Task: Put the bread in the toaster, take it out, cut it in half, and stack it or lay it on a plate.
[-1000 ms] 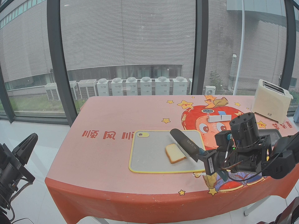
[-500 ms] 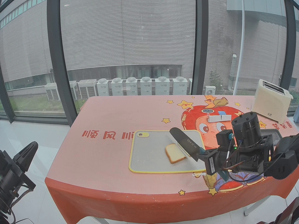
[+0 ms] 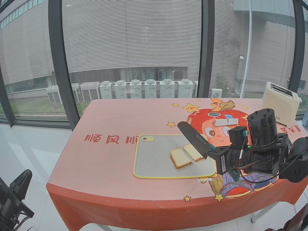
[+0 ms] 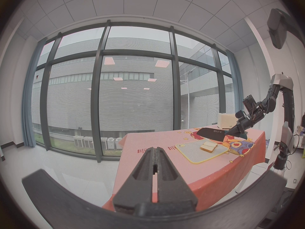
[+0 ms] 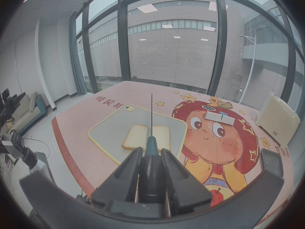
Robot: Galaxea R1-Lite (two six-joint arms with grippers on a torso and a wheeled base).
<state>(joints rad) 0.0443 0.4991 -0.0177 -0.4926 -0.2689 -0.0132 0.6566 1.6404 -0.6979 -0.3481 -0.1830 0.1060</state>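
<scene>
The knife [image 3: 195,140] has just lifted off the cutting board [image 3: 150,164], and the right gripper [image 5: 151,152] has its fingers [image 5: 125,172] clamped on it. The bread [image 3: 186,155] is in two halves now. Plating's next I guess; left gripper [image 4: 155,163] fingers [image 4: 144,170] are together.

The black right gripper [image 5: 151,153] is clamped on the teal handle of a thin dark-bladed knife [image 5: 151,142], whose blade shows edge-on, in line with the seam between two pale bread halves [image 5: 136,136]. These lie side by side on a grey, yellow-rimmed cutting board [image 5: 109,129]. A cream toaster [image 5: 278,120] stands well apart on the salmon-pink tablecloth [image 5: 95,110].
</scene>
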